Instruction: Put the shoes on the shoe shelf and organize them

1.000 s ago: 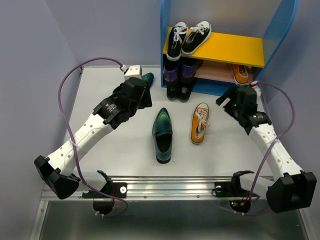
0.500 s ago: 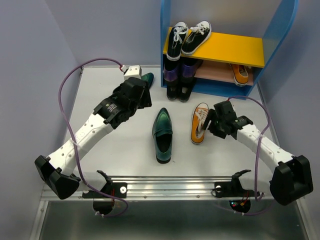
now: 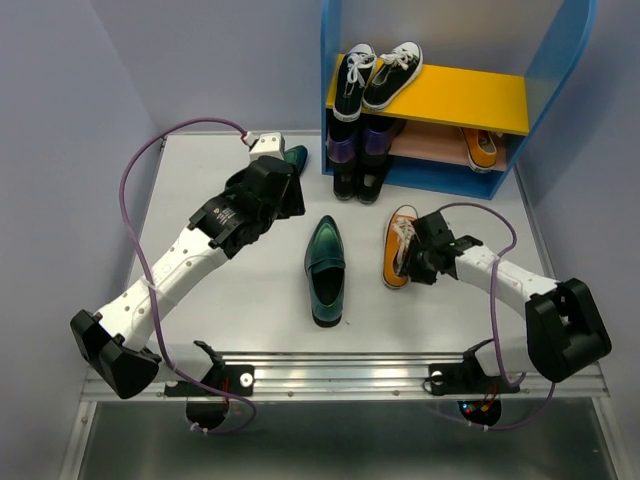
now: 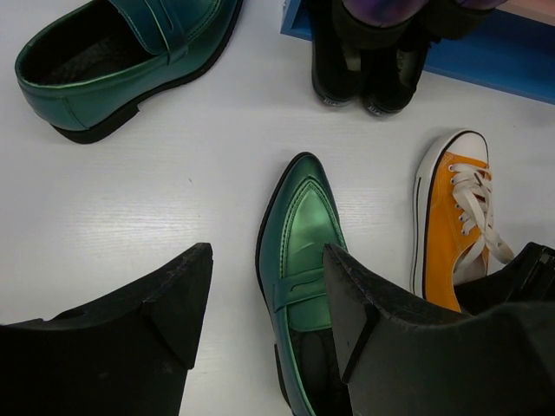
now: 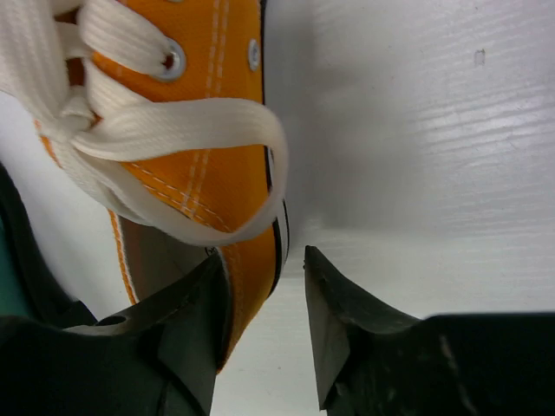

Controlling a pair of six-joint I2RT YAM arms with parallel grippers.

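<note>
An orange sneaker (image 3: 400,245) lies on the table in front of the shoe shelf (image 3: 470,95). My right gripper (image 3: 410,262) is down at its heel end. In the right wrist view the right gripper (image 5: 263,260) straddles the sneaker's (image 5: 199,173) side wall, one finger inside the shoe and one outside. A gap still shows at the outer finger. One green loafer (image 3: 325,268) lies mid-table, a second (image 3: 296,157) is partly hidden behind my left gripper (image 3: 285,190). The left gripper (image 4: 269,256) hangs open above the table, holding nothing. Another orange sneaker (image 3: 481,147) sits on the lower board.
Black sneakers with white laces (image 3: 378,72) rest on the yellow upper board. Dark shoes with purple above them (image 3: 358,175) stand at the shelf's left front. Purple walls close in both sides of the table.
My right arm has swung from beside the shelf down and left to the orange sneaker, and its jaws have narrowed around the shoe's side wall. The left arm has stayed still.
</note>
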